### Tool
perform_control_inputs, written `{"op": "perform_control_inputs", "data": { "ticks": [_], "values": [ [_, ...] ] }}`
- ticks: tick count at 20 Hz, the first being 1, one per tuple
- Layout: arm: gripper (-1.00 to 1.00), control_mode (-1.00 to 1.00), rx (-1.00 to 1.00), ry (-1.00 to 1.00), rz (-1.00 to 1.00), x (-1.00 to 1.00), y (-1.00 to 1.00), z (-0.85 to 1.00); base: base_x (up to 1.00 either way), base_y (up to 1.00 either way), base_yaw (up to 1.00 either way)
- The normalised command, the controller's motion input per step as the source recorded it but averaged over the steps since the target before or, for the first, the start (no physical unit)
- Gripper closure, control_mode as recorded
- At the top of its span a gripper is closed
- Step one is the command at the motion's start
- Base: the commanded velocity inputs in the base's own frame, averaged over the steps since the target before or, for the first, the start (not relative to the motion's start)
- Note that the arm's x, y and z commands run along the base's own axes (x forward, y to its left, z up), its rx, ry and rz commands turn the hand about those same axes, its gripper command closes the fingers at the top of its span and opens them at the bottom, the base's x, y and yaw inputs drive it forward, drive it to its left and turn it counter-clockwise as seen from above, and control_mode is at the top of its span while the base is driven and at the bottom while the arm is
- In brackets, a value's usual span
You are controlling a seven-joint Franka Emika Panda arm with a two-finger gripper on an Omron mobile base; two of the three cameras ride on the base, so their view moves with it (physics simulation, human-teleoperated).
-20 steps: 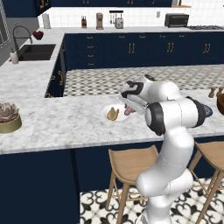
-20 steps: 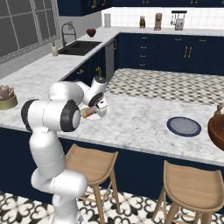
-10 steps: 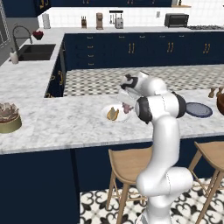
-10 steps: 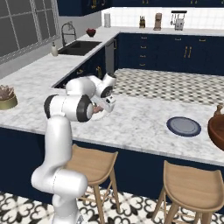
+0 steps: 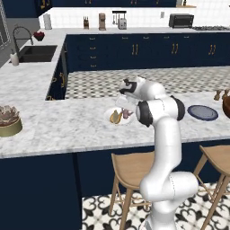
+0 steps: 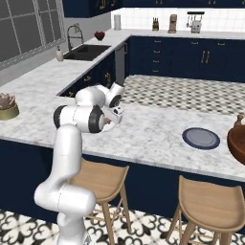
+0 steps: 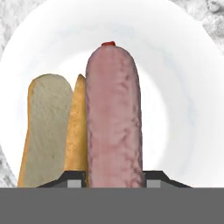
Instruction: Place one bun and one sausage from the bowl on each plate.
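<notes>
Over the white plate (image 7: 183,87) nearer the surface's back edge, the jaws have swung in pinching a sausage (image 7: 113,118) beside the bun (image 7: 46,127); release comes next.

I counted two plates on the marble counter: one white plate (image 5: 117,116) under the arm's hand and one dark blue-grey plate (image 5: 202,112) well off to its side. There was one reddish-brown bowl (image 6: 238,141) at the far end of that counter. On the white plate lay one bun (image 7: 52,131); one sausage (image 7: 113,118) was still held above the plate. Two wooden stools (image 6: 100,180) stood below the counter. One arm worked there, with one gripper (image 7: 113,180). One small planter (image 5: 9,121) sat apart.
</notes>
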Motion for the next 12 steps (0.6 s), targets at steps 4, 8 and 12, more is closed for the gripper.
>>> {"op": "perform_control_inputs", "data": {
  "ticks": [4,8,12],
  "values": [
    [1.00,-1.00,0.00,0.00,0.00,0.00,0.00,-0.26,0.00,0.00,0.00],
    [1.00,-1.00,0.00,0.00,0.00,0.00,0.00,-0.29,0.00,0.00,0.00],
    [-1.00,-1.00,0.00,-0.02,0.00,-0.02,0.00,-0.12,0.00,0.00,0.00]
  ]
}}
